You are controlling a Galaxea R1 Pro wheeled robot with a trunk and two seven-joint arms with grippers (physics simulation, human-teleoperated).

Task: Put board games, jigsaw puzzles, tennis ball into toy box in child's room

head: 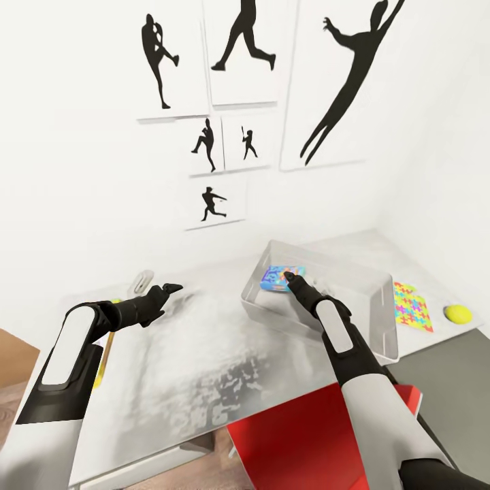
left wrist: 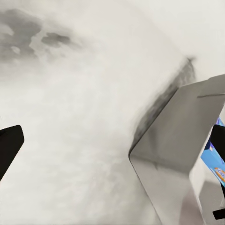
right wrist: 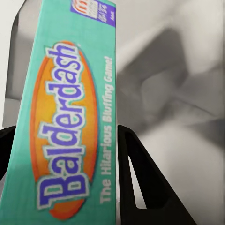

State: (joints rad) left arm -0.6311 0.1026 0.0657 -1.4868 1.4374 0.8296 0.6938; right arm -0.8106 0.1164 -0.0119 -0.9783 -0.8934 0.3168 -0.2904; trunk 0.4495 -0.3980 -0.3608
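Observation:
My right gripper reaches into the light grey toy box and is shut on a small blue board game. In the right wrist view the game's teal "Balderdash" edge stands between the fingers, over the box's grey floor. My left gripper hovers open over the marbled table, left of the toy box. The left wrist view shows the toy box's corner wall and a strip of the blue game. A jigsaw puzzle and the tennis ball lie right of the box.
A red chair stands at the table's near edge, under my right arm. A small white object lies at the table's back left, and something yellow peeks out under my left arm. The wall with silhouette prints is close behind.

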